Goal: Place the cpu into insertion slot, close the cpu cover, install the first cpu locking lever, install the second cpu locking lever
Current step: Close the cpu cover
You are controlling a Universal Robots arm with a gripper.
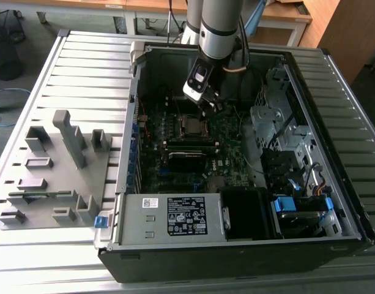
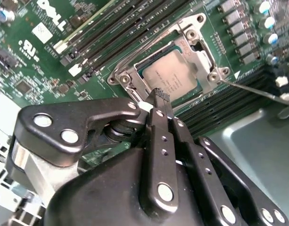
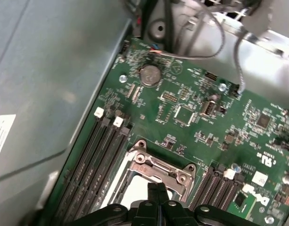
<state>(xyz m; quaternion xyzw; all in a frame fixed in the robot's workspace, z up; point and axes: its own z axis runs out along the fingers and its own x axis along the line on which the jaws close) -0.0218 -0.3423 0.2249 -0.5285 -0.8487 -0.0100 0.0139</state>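
Note:
The cpu [image 2: 172, 77], a small silver-grey square, lies in the socket on the green motherboard [image 2: 50, 70]. The silvery cpu cover [image 2: 206, 54] lies flat around it as a frame. My gripper [image 2: 160, 97] is shut, with its black tips just off one edge of the cover, right above the board. A thin metal locking lever [image 2: 257, 90] runs out from a socket corner over the memory slots. In the first wrist view the shut fingers [image 3: 156, 189] sit over the cover [image 3: 158, 168] and the pale cpu [image 3: 130, 197]. In the exterior view my gripper [image 1: 210, 105] hangs just beyond the cpu [image 1: 192, 126].
The open computer case [image 1: 132, 184] lies on a slatted metal table. A grey power supply [image 1: 169, 217] fills its near side, and drive cages [image 1: 279, 122] with cables stand at the exterior view's right. A grey fixture block [image 1: 59, 165] sits outside at the left. Black memory slots [image 3: 94, 155] flank the socket.

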